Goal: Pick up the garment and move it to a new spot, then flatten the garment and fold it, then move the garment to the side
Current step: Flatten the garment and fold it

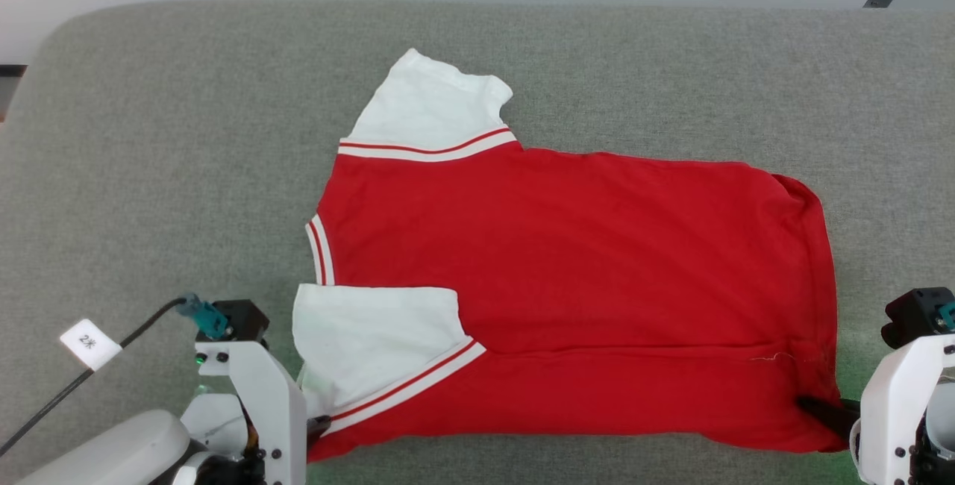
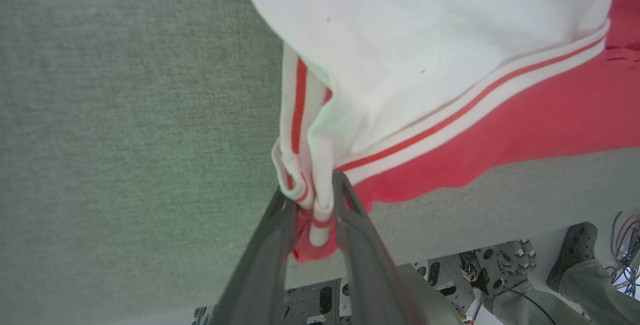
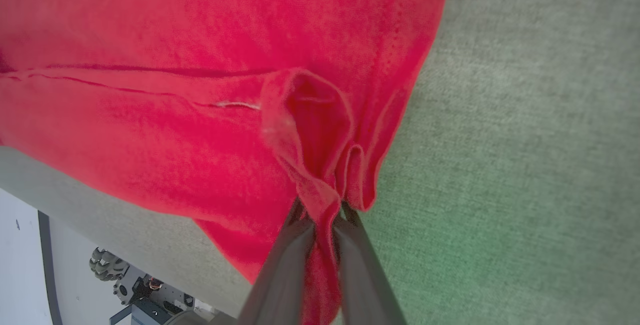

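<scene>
While both arms hold the near edge of the garment [image 1: 567, 246], I judge I'm partway through the folding step. The left pincer [image 2: 315, 200] is clamped on a bunch of striped trim [image 2: 298, 115] at the collar end, cloth pinched tight between its tips. The right pincer [image 3: 322, 217] is clamped on a gathered hem corner [image 3: 320, 130], with red folds puckering just beyond its tips.

The shirt lies spread across the grey tabletop [image 1: 186, 134], stretched from one pincer to the other, chest lettering hidden. Just ahead of the left pincer, the near white sleeve [image 1: 373, 336] is turned in over the red body. A long crease runs from there toward the right pincer, so I take the near strip to be doubled. The far sleeve [image 1: 429, 104] sticks out flat, well beyond both pincers.

Next, I think both pincers must let go together and back off low, without dragging the edge. Then I'd reach past the body for the far sleeve side and bring it inward. The bunched corners may spring up once freed.
</scene>
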